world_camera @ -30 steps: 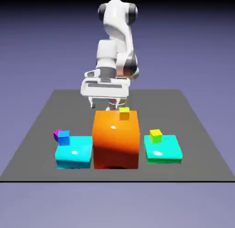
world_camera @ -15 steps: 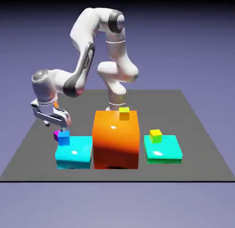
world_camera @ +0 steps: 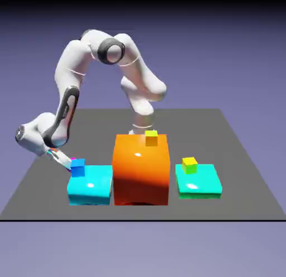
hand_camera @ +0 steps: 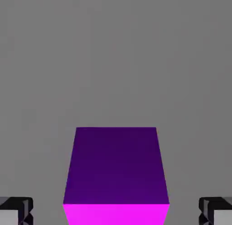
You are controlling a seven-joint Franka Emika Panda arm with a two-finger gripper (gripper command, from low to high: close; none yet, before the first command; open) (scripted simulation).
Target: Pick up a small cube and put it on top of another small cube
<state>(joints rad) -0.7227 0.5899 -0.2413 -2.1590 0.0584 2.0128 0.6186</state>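
Observation:
The small magenta-purple cube (hand_camera: 116, 174) fills the lower middle of the hand view, resting on the grey table. My gripper (hand_camera: 115, 212) straddles it, one grey fingertip (hand_camera: 16, 211) on each side, and a gap shows between each tip and the cube. The jaws stand open around it without touching. In the exterior view my gripper (world_camera: 62, 158) is low at the table on the left, and only a sliver of the magenta cube (world_camera: 72, 158) shows behind a small blue cube (world_camera: 77, 167).
The blue cube sits on the corner of a flat cyan block (world_camera: 89, 185). A tall orange block (world_camera: 141, 170) carries a yellow-green cube (world_camera: 151, 138). A flat teal block (world_camera: 198, 182) at the right holds another yellow-green cube (world_camera: 190, 165).
The arm has swung from behind the orange block to the exterior view's left and dropped down to the magenta cube. Its hand now sits lower and more tilted.

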